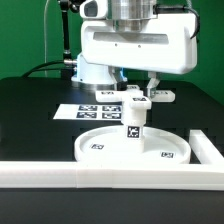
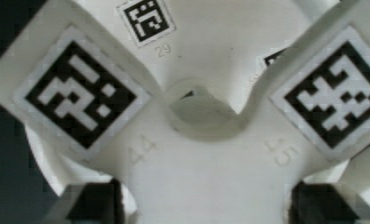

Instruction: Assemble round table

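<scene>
The large rimmed round disc (image 1: pixel 100 148) lies flat on the black table near the front. The short thick post (image 1: pixel 132 128) stands upright on its middle, with a tag facing the camera. My gripper (image 1: pixel 139 90) is directly above the post, shut on the small cross-shaped piece (image 1: pixel 150 97). The piece is at the post's top; I cannot tell whether it touches. In the wrist view the cross-shaped piece (image 2: pixel 203 150) fills the frame with its tagged arms spread. It sits between the dark fingers (image 2: pixel 97 200) of my gripper (image 2: pixel 203 205). It hides the post and part of the disc there.
The marker board (image 1: pixel 92 110) lies flat behind the disc. A long white border bar (image 1: pixel 110 172) runs along the front. Another bar (image 1: pixel 208 146) is on the exterior view's right. The arm's white base (image 1: pixel 92 70) stands at the back.
</scene>
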You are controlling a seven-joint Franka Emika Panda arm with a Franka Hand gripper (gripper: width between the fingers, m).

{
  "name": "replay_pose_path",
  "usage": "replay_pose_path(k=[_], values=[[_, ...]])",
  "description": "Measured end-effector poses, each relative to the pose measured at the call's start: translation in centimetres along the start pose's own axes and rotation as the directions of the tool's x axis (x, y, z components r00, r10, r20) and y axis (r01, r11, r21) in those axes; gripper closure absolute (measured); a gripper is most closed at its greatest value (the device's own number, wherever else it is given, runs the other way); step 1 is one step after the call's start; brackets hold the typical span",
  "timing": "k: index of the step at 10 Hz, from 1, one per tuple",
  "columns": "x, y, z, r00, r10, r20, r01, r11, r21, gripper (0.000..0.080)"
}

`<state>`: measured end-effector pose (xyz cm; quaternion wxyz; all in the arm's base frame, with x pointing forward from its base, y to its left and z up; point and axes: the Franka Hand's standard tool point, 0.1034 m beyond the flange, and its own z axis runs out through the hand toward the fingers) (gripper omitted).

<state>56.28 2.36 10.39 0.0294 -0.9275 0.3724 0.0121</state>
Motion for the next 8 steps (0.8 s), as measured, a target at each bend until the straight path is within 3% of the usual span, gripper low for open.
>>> replay_pose_path(k=[1,5,8], values=[[0.0,0.0,0.0,1.0,-0.007,0.0,0.007,1.0,0.0,0.0178],[-0.5,-0.5,-3.3,0.998,-0.06,-0.003,0.061,0.998,0.02,0.0151],[-0.6,-0.3,-2.5,0.998,-0.06,0.004,0.06,0.998,0.011,0.0151]])
